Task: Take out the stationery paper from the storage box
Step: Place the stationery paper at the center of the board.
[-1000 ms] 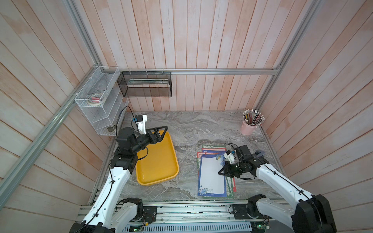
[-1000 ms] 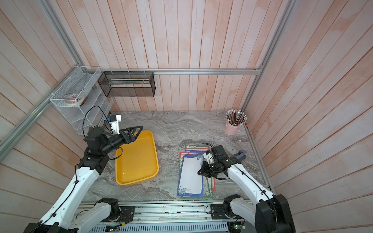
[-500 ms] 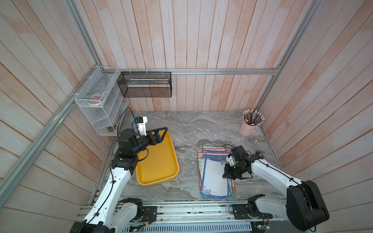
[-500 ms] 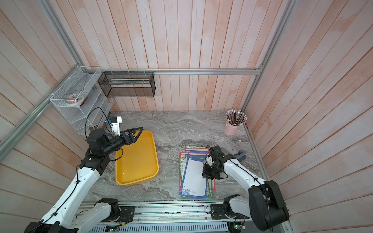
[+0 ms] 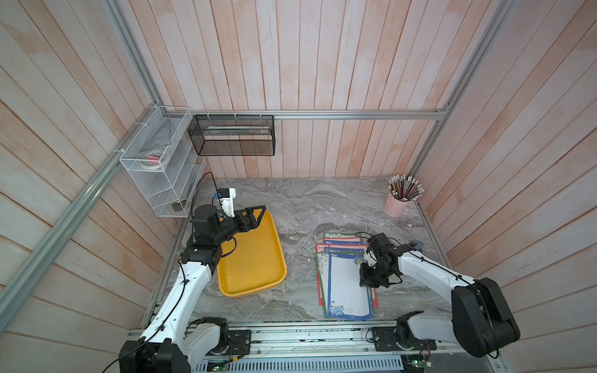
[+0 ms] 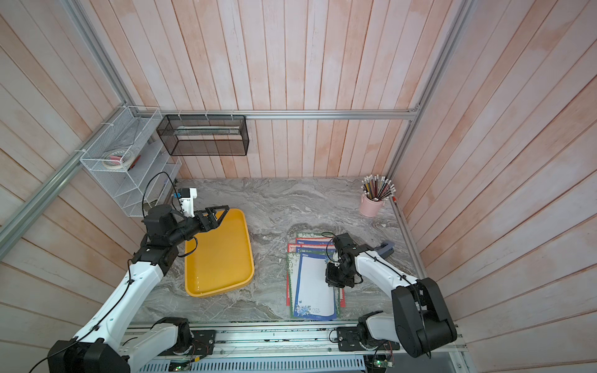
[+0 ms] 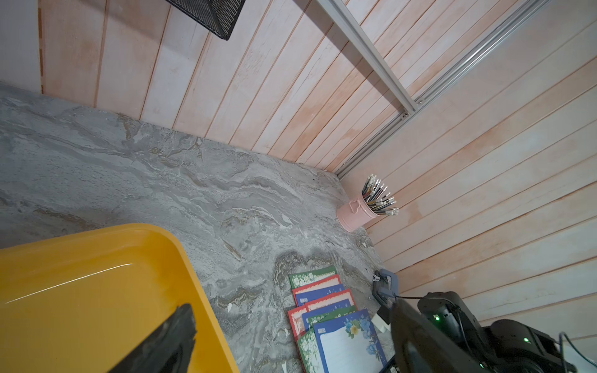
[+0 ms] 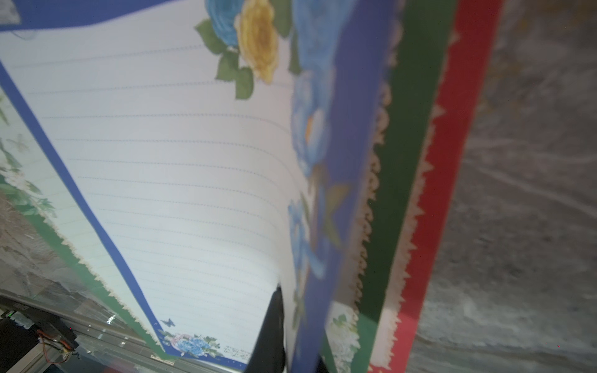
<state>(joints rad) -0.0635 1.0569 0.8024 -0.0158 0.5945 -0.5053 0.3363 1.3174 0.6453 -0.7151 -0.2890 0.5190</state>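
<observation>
The yellow storage box [image 5: 255, 258] [image 6: 219, 255] [image 7: 80, 290] lies at the left of the marble table with nothing in it. My left gripper [image 5: 260, 218] [image 6: 223, 217] [image 7: 292, 306] hovers open over its far end. The stationery paper [image 5: 347, 284] [image 6: 311, 287] [image 7: 345, 348] [image 8: 161, 161] is a fanned stack of several sheets on the table at the right, with a blue-bordered sheet on top. My right gripper [image 5: 368, 281] [image 6: 334, 281] [image 8: 297, 323] points down at the stack's right edge. It is shut on the top sheet's lifted edge.
A pink cup of pencils [image 5: 397, 206] [image 6: 371, 206] [image 7: 355, 216] stands in the far right corner. A black mesh basket [image 5: 232, 135] hangs on the back wall and a white wire rack [image 5: 161, 168] on the left wall. The stack reaches the table's front edge.
My right gripper has slid toward the front along the stack's right edge, and the blue-bordered top sheet has shifted forward with it. The left arm has barely moved.
</observation>
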